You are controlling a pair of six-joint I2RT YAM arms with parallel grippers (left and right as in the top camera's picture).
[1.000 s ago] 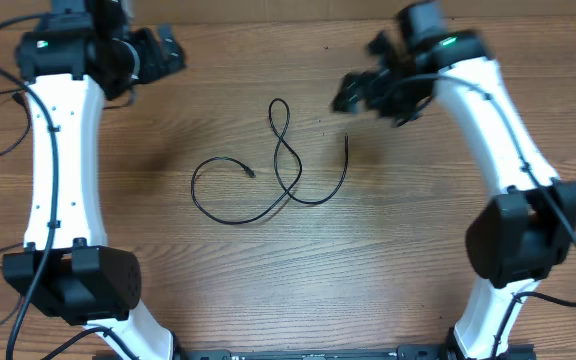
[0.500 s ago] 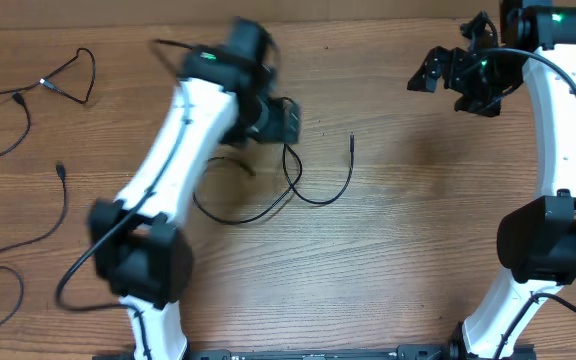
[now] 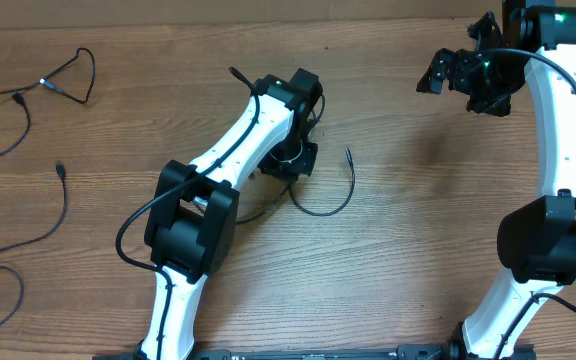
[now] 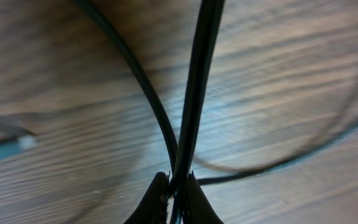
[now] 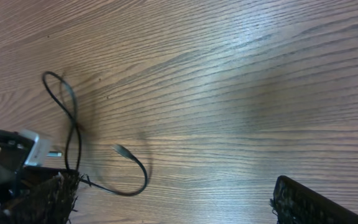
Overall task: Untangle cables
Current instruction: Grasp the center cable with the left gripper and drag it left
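Left arm (image 3: 248, 140) shifted, jaws pinching cable (image 4: 194, 93), free end pointing away, right jaws wide

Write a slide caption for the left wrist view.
Left gripper pinching two converging strands of black cable above the wooden table.

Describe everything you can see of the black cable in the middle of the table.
The cable is a thin, black, flexible cord, rubbery-looking, with a small plug on its free end. It lies in loose curves on the wooden table. The left gripper is shut on it where two strands meet; the arm hides part of it.
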